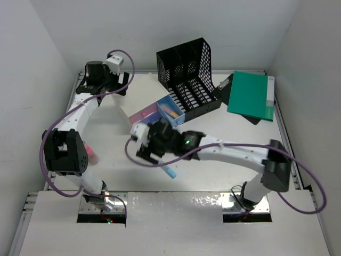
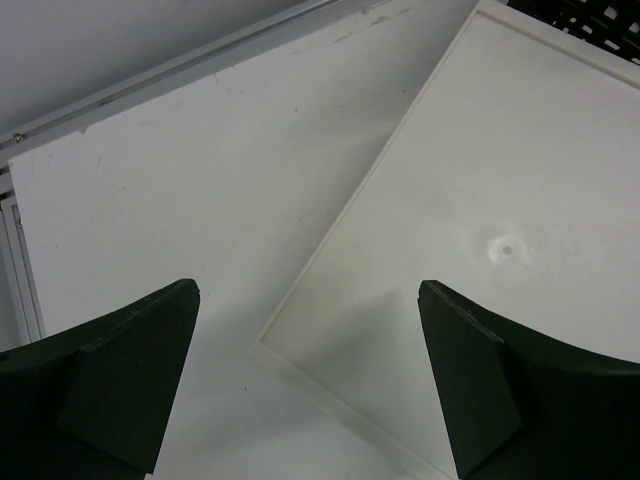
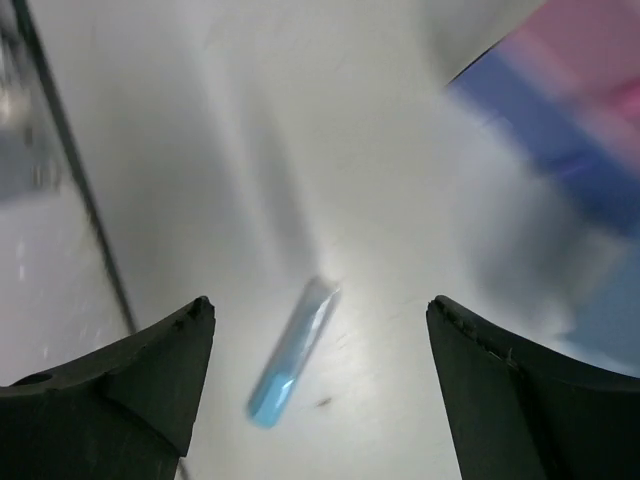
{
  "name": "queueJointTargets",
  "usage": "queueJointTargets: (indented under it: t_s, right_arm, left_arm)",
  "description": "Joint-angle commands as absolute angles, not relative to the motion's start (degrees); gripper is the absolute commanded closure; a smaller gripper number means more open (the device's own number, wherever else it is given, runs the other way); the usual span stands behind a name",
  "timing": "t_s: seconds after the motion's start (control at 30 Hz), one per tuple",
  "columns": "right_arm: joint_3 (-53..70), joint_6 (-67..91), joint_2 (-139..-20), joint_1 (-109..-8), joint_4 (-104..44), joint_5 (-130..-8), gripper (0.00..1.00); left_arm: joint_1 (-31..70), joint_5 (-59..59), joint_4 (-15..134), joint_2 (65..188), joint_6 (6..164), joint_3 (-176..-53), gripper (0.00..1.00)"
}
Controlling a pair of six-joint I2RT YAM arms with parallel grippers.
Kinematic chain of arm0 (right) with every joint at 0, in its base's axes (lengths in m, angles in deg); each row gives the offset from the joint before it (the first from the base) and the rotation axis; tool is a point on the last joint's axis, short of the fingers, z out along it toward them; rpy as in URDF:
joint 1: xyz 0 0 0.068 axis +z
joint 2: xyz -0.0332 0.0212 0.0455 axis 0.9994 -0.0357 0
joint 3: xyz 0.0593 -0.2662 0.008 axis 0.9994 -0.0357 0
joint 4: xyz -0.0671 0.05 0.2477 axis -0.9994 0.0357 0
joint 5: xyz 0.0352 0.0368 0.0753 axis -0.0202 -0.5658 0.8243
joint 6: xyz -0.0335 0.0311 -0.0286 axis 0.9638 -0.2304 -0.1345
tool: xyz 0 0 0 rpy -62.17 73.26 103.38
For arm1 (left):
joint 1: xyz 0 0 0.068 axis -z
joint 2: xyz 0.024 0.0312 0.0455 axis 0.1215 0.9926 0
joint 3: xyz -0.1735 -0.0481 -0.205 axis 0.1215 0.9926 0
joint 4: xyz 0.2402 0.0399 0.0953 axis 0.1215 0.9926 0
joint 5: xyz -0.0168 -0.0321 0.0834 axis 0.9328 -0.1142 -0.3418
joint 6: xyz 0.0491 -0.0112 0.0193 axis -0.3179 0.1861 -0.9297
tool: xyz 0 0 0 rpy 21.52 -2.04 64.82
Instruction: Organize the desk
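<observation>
Broadly, the desk (image 1: 234,125) fills the floor of the white-walled cell, with its thin metal rim showing along the left and right edges and both arm bases at its near edge. Toward the far middle sits a cream-topped drawer box (image 1: 139,96), set at an angle, with a blue drawer (image 1: 171,111) pulled out toward the near right and a pink drawer front (image 1: 144,114) beside it. Just beside the box, on the far side, stands a black mesh file rack (image 1: 186,74). A green folder (image 1: 250,95) lies toward the far right corner on a dark board. A blue pen (image 1: 169,172) lies near the middle of the near edge; a small pink item (image 1: 92,156) shows by the left arm, near the left edge. The right gripper (image 1: 149,146) hovers above the pen with jaws spread wide, nothing between them; the right wrist view is blurred, and the pen (image 3: 292,352) sits free of both fingers. The left gripper (image 1: 118,85) hangs over the box's far-left corner, jaws likewise wide and empty, with bare desk and cream top (image 2: 500,180) beneath.
</observation>
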State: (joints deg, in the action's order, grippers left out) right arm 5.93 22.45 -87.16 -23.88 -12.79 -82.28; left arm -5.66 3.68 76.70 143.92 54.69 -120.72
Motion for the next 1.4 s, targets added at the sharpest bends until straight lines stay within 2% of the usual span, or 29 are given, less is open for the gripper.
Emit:
queueJointTargets:
  t_s: [0.0,0.2,0.37,0.4,0.43,0.5,0.53,0.6,0.8,0.93,0.97,1.17,1.37]
  right_arm:
    - [0.1,16.3,-93.8,-21.1,-7.9,-79.7,0.16]
    - [-4.1,9.8,-97.8,-20.7,-11.6,-85.5,0.14]
    - [-5.1,9.1,-103.5,-20.7,-11.4,-86.0,0.19]
    - [-5.7,8.7,-104.2,-20.7,-11.5,-85.4,0.24]
    - [-5.8,8.7,-104.9,-20.7,-11.8,-84.9,0.46]
    - [-6.1,9.0,-105.4,-20.8,-12.5,-83.0,0.71]
    - [-5.9,9.5,-105.3,-20.9,-12.9,-82.2,0.87]
    - [-3.8,12.1,-104.8,-20.8,-12.2,-80.1,1.0]
    - [4.6,22.4,-96.1,-21.1,-10.0,-83.0,1.0]
    - [4.1,23.4,-84.9,-25.8,-22.7,-86.7,1.0]
    - [3.8,23.0,-84.0,-29.7,-24.7,-87.1,1.0]
    - [11.8,22.2,-91.4,-42.8,-24.0,-86.8,1.0]
    - [16.7,19.2,-99.5,-48.1,-23.3,-82.8,1.0]
  left_arm:
    - [-5.1,3.7,76.3,142.2,55.0,-122.2,0.1]
    - [-5.1,3.6,76.7,140.2,54.5,-120.6,0.1]
    - [-5.1,3.2,77.0,138.4,53.5,-119.0,0.1]
    - [-5.1,3.2,76.9,138.2,53.5,-118.9,0.1]
    - [-5.1,3.1,77.0,138.2,53.3,-118.7,0.1]
    - [-5.1,2.9,77.1,138.2,52.9,-118.5,0.1]
    - [-5.1,2.9,77.1,138.2,52.9,-118.4,0.1]
    - [-5.2,2.9,77.1,138.5,52.8,-118.4,0.1]
    - [-5.1,2.8,77.2,138.5,52.4,-118.7,0.1]
    - [-5.1,2.9,77.3,138.3,52.4,-119.0,0.1]
    - [-5.1,2.9,77.4,138.3,52.5,-119.0,0.1]
    - [-5.1,3.3,77.6,138.6,52.7,-119.1,0.1]
    - [-5.1,3.3,77.9,138.7,52.8,-119.4,0.1]
